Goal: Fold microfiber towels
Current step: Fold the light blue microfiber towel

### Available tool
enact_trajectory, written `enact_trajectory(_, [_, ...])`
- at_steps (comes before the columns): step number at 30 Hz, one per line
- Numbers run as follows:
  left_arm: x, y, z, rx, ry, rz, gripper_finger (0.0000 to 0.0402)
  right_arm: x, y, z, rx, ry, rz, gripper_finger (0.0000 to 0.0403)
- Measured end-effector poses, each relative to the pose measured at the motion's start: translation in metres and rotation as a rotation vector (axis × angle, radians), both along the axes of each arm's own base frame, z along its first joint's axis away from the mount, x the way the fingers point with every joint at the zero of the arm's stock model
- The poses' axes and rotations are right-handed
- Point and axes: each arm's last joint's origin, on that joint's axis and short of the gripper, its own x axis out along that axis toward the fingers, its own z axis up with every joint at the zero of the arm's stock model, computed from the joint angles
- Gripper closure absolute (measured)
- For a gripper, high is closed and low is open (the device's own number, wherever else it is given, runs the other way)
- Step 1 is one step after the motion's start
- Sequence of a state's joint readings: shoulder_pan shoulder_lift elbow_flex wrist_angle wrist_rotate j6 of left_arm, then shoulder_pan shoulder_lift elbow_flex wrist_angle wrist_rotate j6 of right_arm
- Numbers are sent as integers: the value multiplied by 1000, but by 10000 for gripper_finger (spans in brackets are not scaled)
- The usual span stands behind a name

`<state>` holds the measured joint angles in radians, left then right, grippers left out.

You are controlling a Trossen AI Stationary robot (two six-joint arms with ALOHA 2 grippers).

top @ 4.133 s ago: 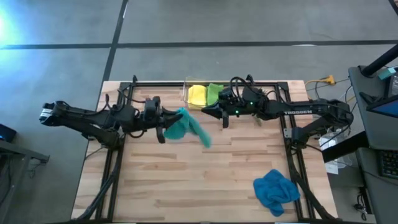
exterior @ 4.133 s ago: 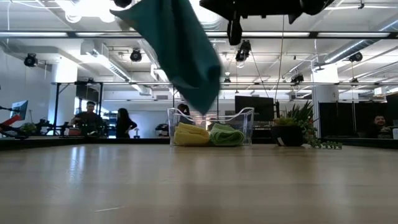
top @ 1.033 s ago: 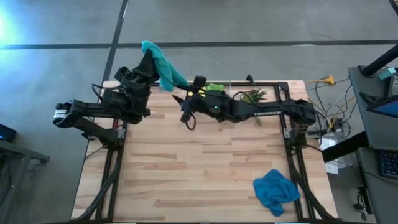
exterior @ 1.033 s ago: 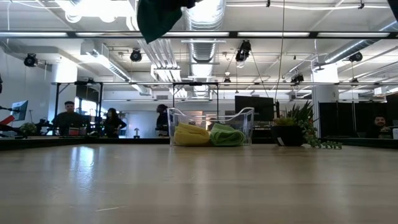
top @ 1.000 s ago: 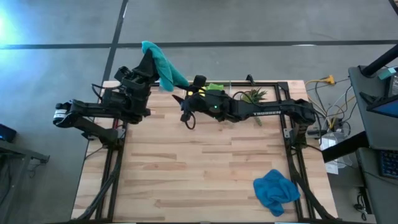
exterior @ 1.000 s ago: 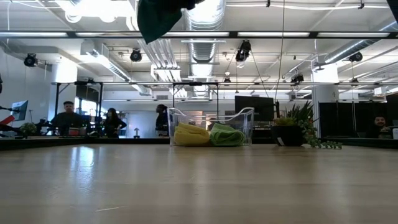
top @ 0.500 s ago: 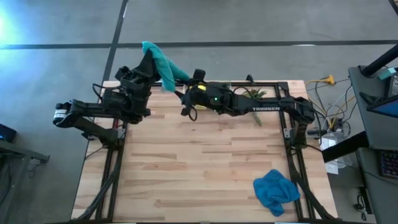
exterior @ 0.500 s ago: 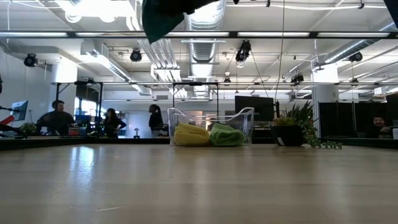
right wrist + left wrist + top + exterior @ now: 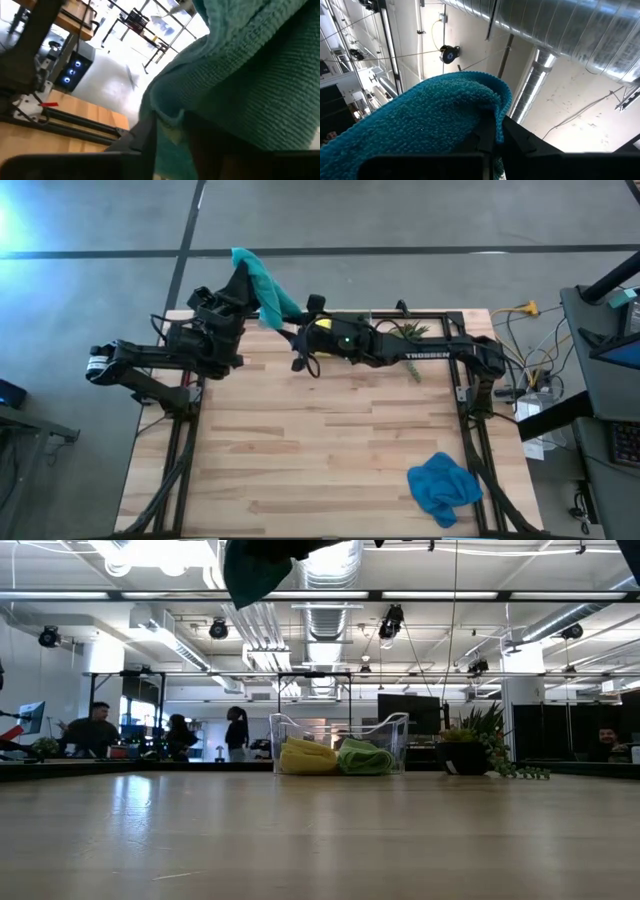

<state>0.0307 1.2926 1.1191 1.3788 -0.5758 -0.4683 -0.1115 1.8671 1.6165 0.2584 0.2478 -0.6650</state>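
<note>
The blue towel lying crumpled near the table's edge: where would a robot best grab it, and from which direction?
Judging from above, the blue towel lies in a crumpled heap, so a raised outer fold or corner looks best, pinched straight down from overhead; its flat middle offers nothing to pinch.

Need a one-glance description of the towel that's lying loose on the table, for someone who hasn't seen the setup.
Start at the wooden table seen from above and go to the corner nearest the right arm's base side, far from the clear bin. The blue towel lies there crumpled and alone. The teal towel is held up in the air instead.
</note>
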Motion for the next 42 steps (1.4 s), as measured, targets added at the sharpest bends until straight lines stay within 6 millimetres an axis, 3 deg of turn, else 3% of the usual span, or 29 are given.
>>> enact_trajectory(5, [1,0,-1,0,9,2,400,0,-1,1,0,-9,-7,383])
enact_trajectory(15, [-4,-1,-4,41,20,-11,400,-7,1,27,111,46,-72,394])
enact_trajectory(23, [-34,-9,-9,106,136,46,400,-45,10,41,245,196,-92,394])
enact_trajectory(29, [-49,-11,-22,98,342,-1,400,-76,24,54,289,161,-66,394])
enact_trajectory(37, [-49,-11,-33,82,406,-33,400,-98,36,61,297,169,-37,394])
enact_trajectory(42, [-44,-12,-43,84,481,-48,400,-118,37,78,320,118,-47,394])
